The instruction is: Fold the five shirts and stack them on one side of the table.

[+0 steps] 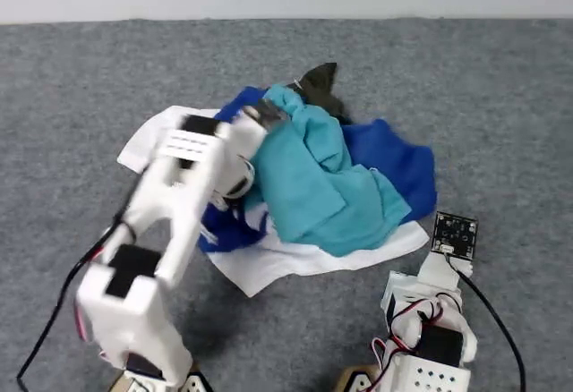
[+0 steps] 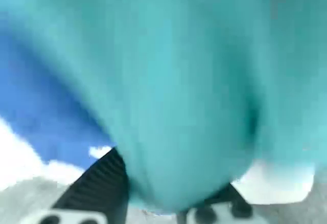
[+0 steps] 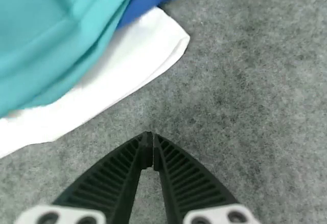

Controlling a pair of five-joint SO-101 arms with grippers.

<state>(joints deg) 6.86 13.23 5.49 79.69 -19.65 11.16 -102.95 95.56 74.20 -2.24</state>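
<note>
Hard to count the shirts in the heap on the grey table (image 1: 501, 79). Can make out a teal shirt (image 1: 313, 186) crumpled on top, a blue shirt (image 1: 394, 164) spilling from under its right side, a white shirt (image 1: 295, 262) spread flat beneath both, and a black shirt (image 1: 320, 83) poking out just beyond the teal shirt, mostly buried. Cannot assign the white cloth left of the teal shirt to that white shirt or to another. Cannot see much left of the teal shirt, covered by the left arm (image 1: 170, 204).

Left gripper (image 1: 267, 113) at the teal shirt's left edge, pinched around a bunched fold of it, with cloth bulging between the black fingers (image 2: 102, 183).

Right gripper (image 3: 153, 150) off the teal shirt's near right side, over bare table just beside the white shirt's corner, tips pressed together, holding nothing.
</note>
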